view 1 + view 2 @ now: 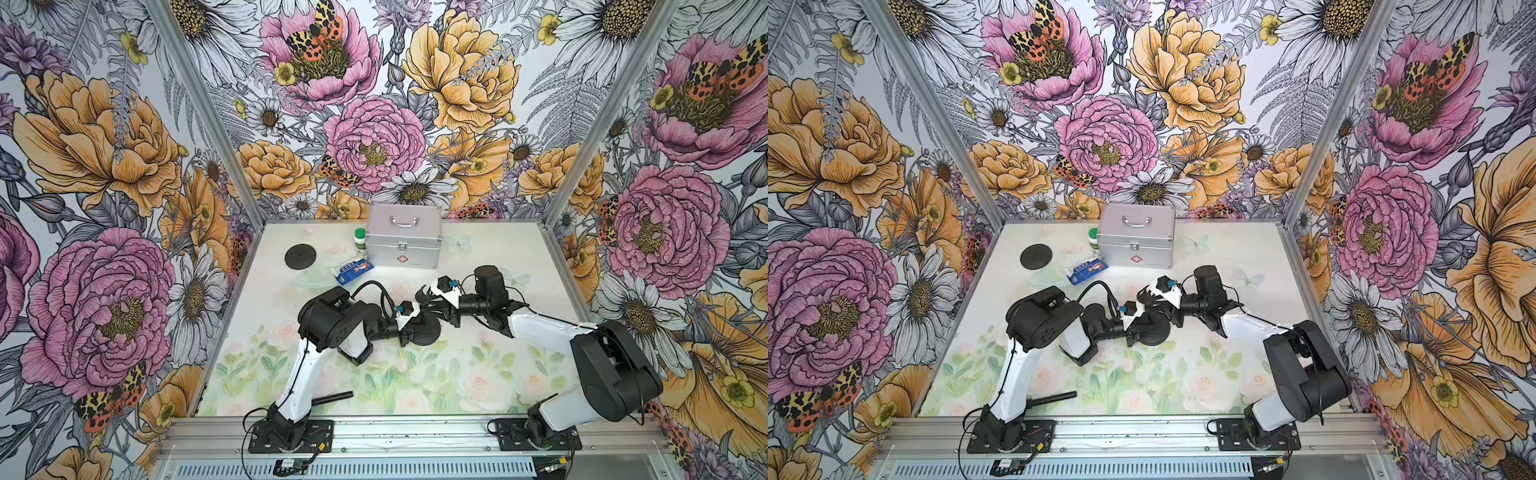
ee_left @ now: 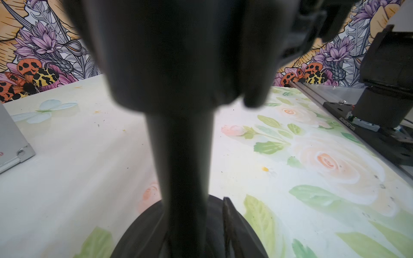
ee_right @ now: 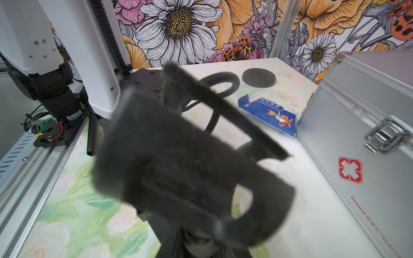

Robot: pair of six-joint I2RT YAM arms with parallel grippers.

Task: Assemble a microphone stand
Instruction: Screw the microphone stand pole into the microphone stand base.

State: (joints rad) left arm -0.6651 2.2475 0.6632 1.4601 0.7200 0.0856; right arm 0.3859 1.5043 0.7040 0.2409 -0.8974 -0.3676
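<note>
**Ann:** Step?
**Op:** Topping the stand. I judge I'm fitting the mic clip (image 3: pixel 190 160) onto the pole (image 2: pixel 181 167). The pole stands upright on the round base (image 1: pixel 428 331), mid-table.

**Ann:** Left side?
**Op:** My left gripper (image 1: pixel 409 332) sits low at the pole's foot, just above the base. One finger (image 2: pixel 228 212) shows right beside the pole. The gap is narrow and it looks clamped on the pole. The arm is folded at the elbow, forearm reaching right, wrist level and close to the table (image 1: pixel 478 374).

**Ann:** Right?
**Op:** My right gripper (image 1: pixel 430 305) comes in from the right, wrist pointing left, just far of the left one, at the clip. The clip is blurred in the wrist view, so I can't tell whether the fingers pinch it or stand off.

**Ann:** Next?
**Op:** My guess is the clip needs lining up straight over the pole top, then seating or twisting home. The left should brace the pole against turning. The risk is the base skidding.

**Ann:** Leftovers?
**Op:** A loose black tube (image 1: pixel 332 398) lies near my left arm's mount, and a second black disc (image 1: pixel 300 256) sits far left. Both are possibly unused parts.
</note>
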